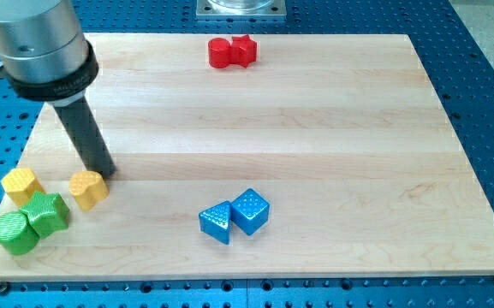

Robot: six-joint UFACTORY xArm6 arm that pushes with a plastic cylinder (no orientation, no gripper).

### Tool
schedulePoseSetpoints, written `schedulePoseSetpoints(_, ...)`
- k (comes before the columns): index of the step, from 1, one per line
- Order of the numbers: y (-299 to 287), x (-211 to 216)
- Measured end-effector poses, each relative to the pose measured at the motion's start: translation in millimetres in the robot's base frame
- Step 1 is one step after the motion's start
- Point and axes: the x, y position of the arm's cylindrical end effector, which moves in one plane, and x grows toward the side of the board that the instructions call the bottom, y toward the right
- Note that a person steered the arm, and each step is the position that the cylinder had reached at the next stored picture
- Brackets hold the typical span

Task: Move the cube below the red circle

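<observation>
A blue cube point(251, 210) sits near the view's bottom centre, touching a blue triangular block point(216, 222) on its left. A red circle block point(220, 53) sits at the view's top centre, touching a red star-like block point(243, 50) on its right. My tip point(104, 174) is at the view's left, far left of the blue cube, just above and right of an orange-yellow block point(88, 188), touching or nearly touching it.
A yellow block point(21, 185), a green star-like block point(46, 213) and a green round block point(14, 232) cluster at the view's bottom left. The wooden board point(315, 128) lies on a blue perforated table. The arm's grey body point(37, 38) fills the top left.
</observation>
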Motion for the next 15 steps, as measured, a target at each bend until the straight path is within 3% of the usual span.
schedulePoseSetpoints(1, 48.3, 0.9)
schedulePoseSetpoints(3, -1.1, 55.2)
schedulePoseSetpoints(4, 29.7, 49.2)
schedulePoseSetpoints(5, 130.9, 18.8)
schedulePoseSetpoints(6, 273.9, -7.7)
schedulePoseSetpoints(7, 331.9, 79.9)
schedulePoseSetpoints(8, 293.3, 142.4)
schedulePoseSetpoints(9, 246.4, 94.1)
schedulePoseSetpoints(11, 196.7, 123.7)
schedulePoseSetpoints(12, 155.3, 64.0)
schedulePoseSetpoints(13, 139.9, 32.9)
schedulePoseSetpoints(14, 141.7, 64.7)
schedulePoseSetpoints(15, 151.4, 61.2)
